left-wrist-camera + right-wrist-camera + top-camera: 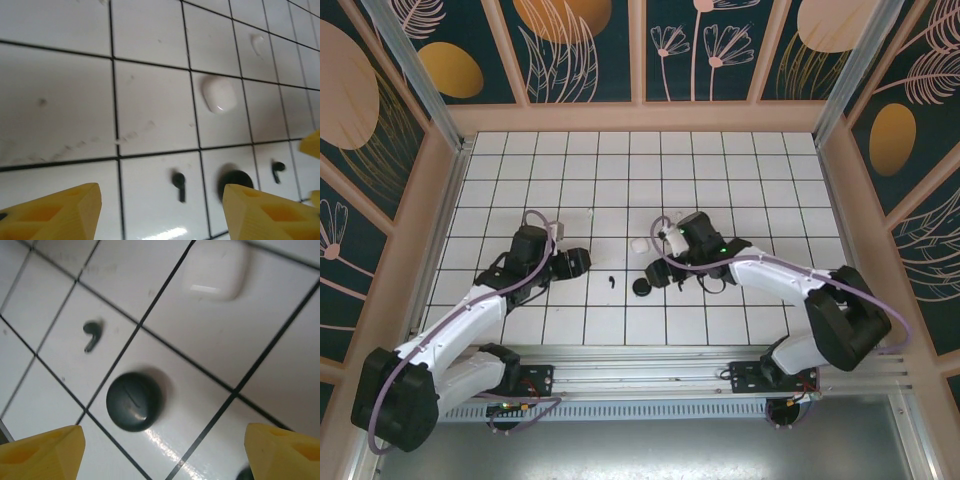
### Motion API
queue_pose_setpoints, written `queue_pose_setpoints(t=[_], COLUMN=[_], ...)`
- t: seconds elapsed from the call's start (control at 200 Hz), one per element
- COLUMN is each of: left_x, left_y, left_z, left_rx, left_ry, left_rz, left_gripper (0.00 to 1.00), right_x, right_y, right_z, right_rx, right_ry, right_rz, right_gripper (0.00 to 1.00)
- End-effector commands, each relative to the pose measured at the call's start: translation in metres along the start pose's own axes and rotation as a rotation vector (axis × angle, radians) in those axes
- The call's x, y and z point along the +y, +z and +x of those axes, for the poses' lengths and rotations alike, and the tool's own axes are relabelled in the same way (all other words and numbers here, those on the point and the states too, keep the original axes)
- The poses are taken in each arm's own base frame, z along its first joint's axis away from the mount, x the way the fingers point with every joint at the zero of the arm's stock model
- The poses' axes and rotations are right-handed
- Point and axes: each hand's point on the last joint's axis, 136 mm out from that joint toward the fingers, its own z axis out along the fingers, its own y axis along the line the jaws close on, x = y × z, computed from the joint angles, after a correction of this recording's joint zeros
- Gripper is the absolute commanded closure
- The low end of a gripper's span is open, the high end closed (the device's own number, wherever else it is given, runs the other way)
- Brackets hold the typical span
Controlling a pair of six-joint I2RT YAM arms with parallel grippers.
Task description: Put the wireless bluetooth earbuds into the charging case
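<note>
A black earbud (610, 281) lies on the white tiles between my two grippers. In the left wrist view this black earbud (179, 185) sits just ahead of my open left gripper (160, 217), with nothing between the yellow fingers (55, 215). A round black charging case (235, 181) lies shut to its right, and a second black earbud (277, 170) lies beyond that. My right gripper (165, 457) hangs open over the black case (134, 401), clear of it. The first black earbud (90, 335) lies to the upper left. A white charging case (215, 270) lies shut farther off.
A white earbud (257, 44) lies far back on the tiles, beyond the white case (219, 94). The black case (641, 289) and white case (637, 245) sit mid-table beside my right gripper (658, 272). My left gripper (580, 263) is one tile left of the earbud. Wooden walls ring the floor.
</note>
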Motion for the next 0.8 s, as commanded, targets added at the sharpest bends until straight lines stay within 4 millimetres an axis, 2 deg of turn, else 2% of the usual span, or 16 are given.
queue_pose_setpoints(t=[0.0, 0.09, 0.175, 0.25, 0.355, 0.535, 0.796], left_x=[-0.022, -0.025, -0.026, -0.030, -0.034, -0.036, -0.036], left_y=[0.002, 0.003, 0.002, -0.002, -0.005, 0.001, 0.009], left_z=[0.006, 0.016, 0.025, 0.024, 0.023, 0.026, 0.025], left_rx=[0.022, 0.055, 0.059, 0.036, 0.024, 0.055, 0.088], left_ry=[-0.066, -0.055, -0.065, -0.064, -0.055, -0.080, -0.064], left_rz=[0.105, 0.122, 0.156, 0.194, 0.213, 0.233, 0.209], left_gripper=[0.36, 0.35, 0.35, 0.35, 0.34, 0.36, 0.36], right_x=[0.020, 0.027, 0.028, 0.024, 0.022, 0.026, 0.020], right_y=[0.003, 0.019, 0.034, 0.042, 0.046, 0.051, 0.064], right_z=[-0.015, -0.012, 0.002, 0.012, 0.017, 0.023, 0.041], right_rx=[0.029, 0.095, 0.163, 0.207, 0.212, 0.212, 0.258], right_ry=[-0.147, -0.256, -0.401, -0.469, -0.491, -0.517, -0.529], right_rz=[-0.035, 0.005, 0.071, 0.099, 0.096, 0.060, 0.057], right_gripper=[0.15, 0.12, 0.20, 0.24, 0.25, 0.24, 0.25])
